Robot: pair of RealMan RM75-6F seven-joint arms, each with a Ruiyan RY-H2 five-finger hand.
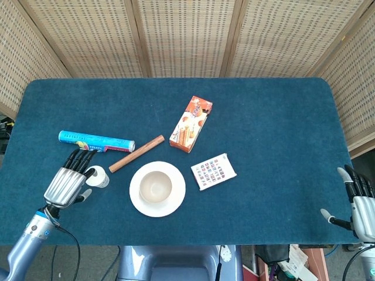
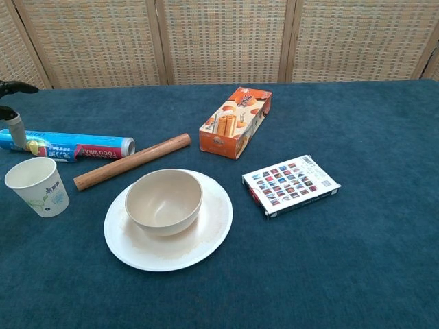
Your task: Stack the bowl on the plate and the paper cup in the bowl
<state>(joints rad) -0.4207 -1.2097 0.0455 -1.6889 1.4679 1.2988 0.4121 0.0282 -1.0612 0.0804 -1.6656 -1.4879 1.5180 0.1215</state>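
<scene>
A beige bowl [image 1: 155,186] [image 2: 164,199] sits upright on the white plate [image 1: 176,199] [image 2: 209,240] near the table's front edge. The white paper cup [image 1: 97,176] [image 2: 38,186] stands upright on the cloth, left of the plate and apart from it. My left hand [image 1: 70,181] hovers just left of the cup with its fingers stretched out and nothing in it. The chest view shows only its fingertips [image 2: 12,103] at the left edge. My right hand [image 1: 358,202] hangs off the table's right front corner, fingers apart and empty.
A blue food-wrap roll [image 1: 96,141] lies behind the cup. A wooden stick [image 1: 136,154] lies slanted between the roll and the plate. An orange biscuit box [image 1: 191,123] and a card pack [image 1: 214,171] lie right of the plate.
</scene>
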